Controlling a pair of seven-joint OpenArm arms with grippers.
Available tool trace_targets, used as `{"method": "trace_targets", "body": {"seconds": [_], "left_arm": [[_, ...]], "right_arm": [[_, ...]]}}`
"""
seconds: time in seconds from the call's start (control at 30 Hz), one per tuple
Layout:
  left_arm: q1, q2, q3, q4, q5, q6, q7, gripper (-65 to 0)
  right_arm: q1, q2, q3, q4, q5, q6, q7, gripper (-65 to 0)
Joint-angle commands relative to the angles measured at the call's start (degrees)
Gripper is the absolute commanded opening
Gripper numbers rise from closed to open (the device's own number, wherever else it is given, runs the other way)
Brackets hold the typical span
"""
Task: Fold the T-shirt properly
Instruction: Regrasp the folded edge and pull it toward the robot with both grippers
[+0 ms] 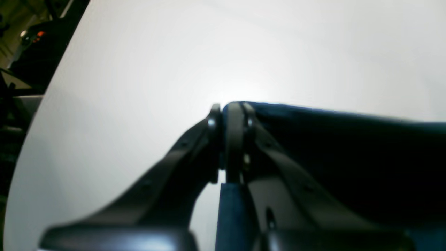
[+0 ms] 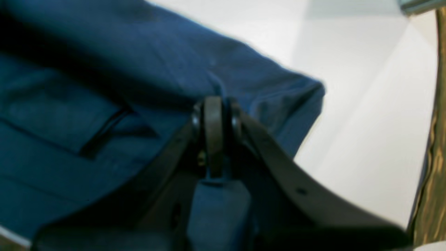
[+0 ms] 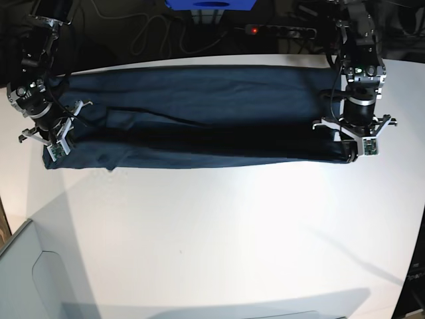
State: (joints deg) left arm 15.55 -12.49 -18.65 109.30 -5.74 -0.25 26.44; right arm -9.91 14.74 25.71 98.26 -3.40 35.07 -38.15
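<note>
The dark navy-teal T-shirt point(image 3: 199, 100) lies stretched sideways across the far half of the white table, with a long fold running along its near edge. My left gripper point(image 3: 354, 154) sits at the shirt's right end, shut on the T-shirt. In the left wrist view the left gripper point(image 1: 228, 115) pinches blue cloth point(image 1: 331, 139) that trails off to the right. My right gripper point(image 3: 54, 149) is at the shirt's left end, also shut on the T-shirt. Seen from the right wrist, the right gripper point(image 2: 214, 118) clamps a folded edge of the cloth point(image 2: 87, 104).
The white table point(image 3: 219, 232) spreads toward the near side. A grey bin corner point(image 3: 26, 279) stands at the bottom left. Behind the table lie a power strip point(image 3: 279, 30), cables and a blue object point(image 3: 211, 4). A wooden edge point(image 2: 433, 174) borders the table.
</note>
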Motion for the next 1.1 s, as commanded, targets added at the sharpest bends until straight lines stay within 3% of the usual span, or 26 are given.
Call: {"method": "trace_targets", "body": {"seconds": [0.0,0.63,0.9,1.07], "left_arm": [[-0.47,-0.74,-1.08,1.34,-0.02,0.3,-1.51,-65.0],[4.01,-0.39,0.5,-2.79,-0.02,0.21,-1.51,-65.0],[8.32,-0.56,4.11,-5.87,0.42,0.21,-10.92,-65.0],[9.37,-0.56,4.19,-8.59,0.07,0.21,-11.71,-65.0]], "right_arm": [[0.64,0.95,0.35,1.48,0.37,1.11,1.1,-64.8],[-2.26,1.04,0.53,4.2,0.37,1.19,1.62,-64.8],[-2.26,1.92,0.44,4.12,0.37,1.19,1.27,-64.8],[-2.26,2.09,0.53,4.12,0.37,1.19,1.18,-64.8]]}}
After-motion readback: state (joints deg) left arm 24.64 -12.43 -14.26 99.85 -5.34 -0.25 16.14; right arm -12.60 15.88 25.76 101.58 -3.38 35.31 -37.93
